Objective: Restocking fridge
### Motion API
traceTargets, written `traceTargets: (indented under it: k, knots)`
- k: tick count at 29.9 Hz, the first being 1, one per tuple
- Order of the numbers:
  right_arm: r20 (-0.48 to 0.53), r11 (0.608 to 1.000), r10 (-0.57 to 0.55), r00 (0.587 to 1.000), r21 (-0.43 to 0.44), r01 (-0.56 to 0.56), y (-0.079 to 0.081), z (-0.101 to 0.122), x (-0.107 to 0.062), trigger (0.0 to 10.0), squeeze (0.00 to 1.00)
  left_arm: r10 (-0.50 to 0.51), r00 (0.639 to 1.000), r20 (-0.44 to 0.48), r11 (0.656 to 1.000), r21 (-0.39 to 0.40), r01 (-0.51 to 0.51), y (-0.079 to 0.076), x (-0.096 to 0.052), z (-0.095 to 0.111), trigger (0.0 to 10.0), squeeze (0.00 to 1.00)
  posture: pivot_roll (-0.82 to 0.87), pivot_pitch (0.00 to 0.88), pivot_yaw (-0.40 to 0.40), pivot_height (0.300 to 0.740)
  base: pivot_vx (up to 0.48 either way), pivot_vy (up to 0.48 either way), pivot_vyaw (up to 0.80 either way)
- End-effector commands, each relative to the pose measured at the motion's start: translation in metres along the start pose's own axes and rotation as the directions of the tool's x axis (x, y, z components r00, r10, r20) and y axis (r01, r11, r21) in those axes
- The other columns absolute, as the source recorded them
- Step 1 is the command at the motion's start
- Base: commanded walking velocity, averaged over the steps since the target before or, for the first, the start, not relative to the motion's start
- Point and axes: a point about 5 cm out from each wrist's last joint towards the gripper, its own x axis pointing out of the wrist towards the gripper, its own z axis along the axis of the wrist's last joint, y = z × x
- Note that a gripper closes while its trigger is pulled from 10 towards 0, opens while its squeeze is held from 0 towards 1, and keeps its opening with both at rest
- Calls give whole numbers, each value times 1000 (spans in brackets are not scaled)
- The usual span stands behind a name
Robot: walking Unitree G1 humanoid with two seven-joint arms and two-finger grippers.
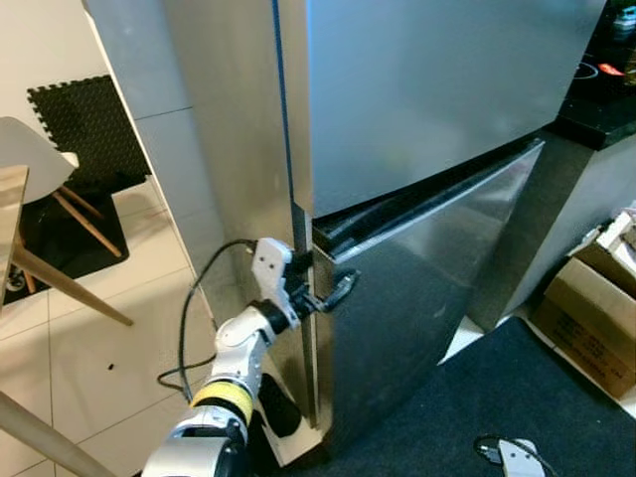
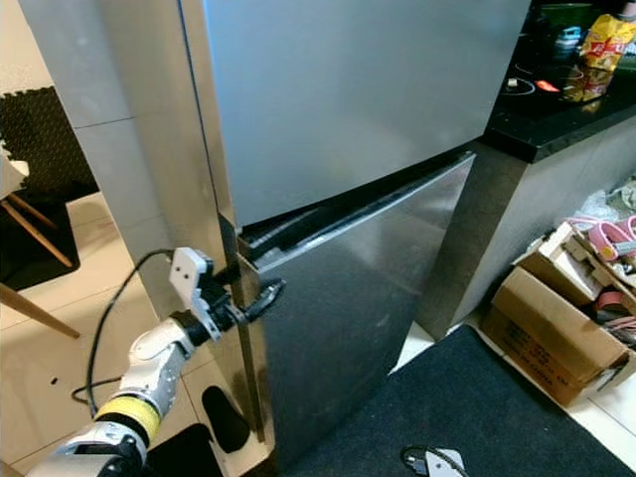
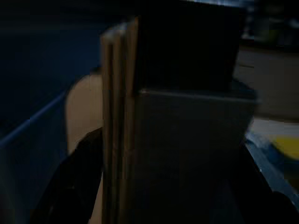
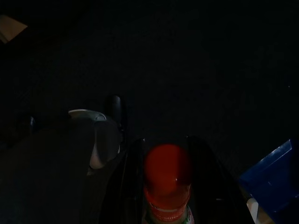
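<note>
Stood before a tall steel fridge (image 1: pixel 417 149), upper door shut, lower door (image 1: pixel 427 298) sprung slightly ajar along its top edge. Reached with the left claw (image 1: pixel 320 290) to the lower door's near top corner, black fingers (image 1: pixel 340 289) spread and straddling the door's edge, one on each side; seen in the left wrist view as a pale layered door edge (image 3: pixel 119 126) running between the two dark fingers. Trailed a black cable (image 1: pixel 189 318) from the left wrist down toward the tiled floor (image 1: pixel 119 348).

Hung low at the right, the right claw (image 4: pixel 161 154) clenched on a bottle with a red cap (image 4: pixel 167 170), cap poking out between the fingers above a dark mat (image 2: pixel 517 407).

Noted beside the fridge a black surface (image 2: pixel 556 119) carrying a yellow snack bag (image 2: pixel 601 45), with cardboard boxes (image 2: pixel 566 328) on the floor below. Off to the left, wooden chair legs (image 1: pixel 75 214) and a black foam tile (image 1: pixel 84 124) against the wall.
</note>
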Motion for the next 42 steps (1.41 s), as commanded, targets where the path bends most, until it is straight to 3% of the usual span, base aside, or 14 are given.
traceTargets:
  k: [1, 9, 14, 15, 18, 21, 23, 25, 26, 27, 30, 32, 35, 42]
  knots:
    - [1, 1000, 1, 1000, -2, -1, 0, 1, 0, 10000, 0, -230, 972, -44, 970, -88, 226, -34, 19, -16, 10000, 0, -10, 0, -3, 740, 0, 0, 0]
    - [2, 1000, 2, 1000, -2, -2, 1, 2, 0, 10000, 0, -347, 934, -82, 917, -238, 320, -54, 7, -39, 10000, 0, -10, 0, -2, 740, 0, 0, 0]
    - [0, 1000, 6, 1000, -4, -6, 2, 1, 0, 10000, 0, -77, 930, -359, 953, -301, -37, -39, -51, -88, 10000, 0, -10, 0, -2, 740, 0, 0, 0]
    - [0, 1000, 6, 1000, -4, -6, 2, 1, 0, 10000, 0, -77, 930, -359, 953, -301, -37, -39, -51, -88, 10000, 0, -10, 0, -2, 740, 0, 0, 0]
    - [0, 1000, 8, 1000, -5, -8, 2, 1, 0, 10000, 0, 117, 833, -540, 900, -297, -319, -42, -102, -117, 10000, 0, -7, 0, -2, 740, 0, 0, 0]
    - [0, 1000, 8, 1000, -5, -8, 2, 1, 0, 10000, 0, 179, 796, -578, 870, -284, -402, -43, -116, -123, 10000, 0, -7, 0, -2, 740, 0, 0, 0]
    - [0, 1000, 8, 1000, -5, -8, 1, 1, 0, 10000, 0, 320, 686, -654, 779, -230, -583, -46, -145, -135, 10000, 0, -7, 0, -4, 740, 0, 0, 0]
    - [0, 1000, 8, 1000, -5, -8, 1, 1, 0, 10000, 0, 320, 686, -654, 779, -230, -583, -46, -145, -135, 10000, 0, -7, 0, -4, 740, 0, 0, 0]
    - [-1, 1000, 9, 1000, -6, -9, 2, 1, 0, 10000, 0, 379, 621, -686, 711, -215, -670, -49, -160, -140, 10000, 0, -7, 0, -4, 740, 0, 0, 0]
    - [-1, 1000, 9, 1000, -6, -9, 2, 1, 0, 10000, 0, 379, 621, -686, 711, -215, -670, -49, -160, -140, 10000, 0, -7, 0, -4, 740, 0, 0, 0]
    - [-4, 1000, 11, 1000, -3, -11, 2, 0, 0, 10000, 0, 476, 453, -754, 511, -182, -840, -63, -194, -153, 10000, 0, -5, 0, -6, 740, 0, 0, 0]
    - [-4, 1000, 11, 1000, -3, -11, 2, 0, 0, 10000, 0, 476, 453, -754, 511, -182, -840, -63, -194, -153, 10000, 0, -5, 0, -6, 740, 0, 0, 0]
    - [-13, 1000, 14, 1000, -4, -14, 3, -1, 0, 10000, 0, 487, 289, -824, 371, -105, -923, -82, -221, -164, 10000, 0, -5, 0, -6, 740, 0, 0, -260]
    - [-26, 1000, 14, 1000, -6, -14, 2, -4, 0, 10000, 0, 454, 246, -856, 375, -67, -925, -96, -229, -170, 10000, 0, 2, 0, -7, 740, 0, 0, -779]
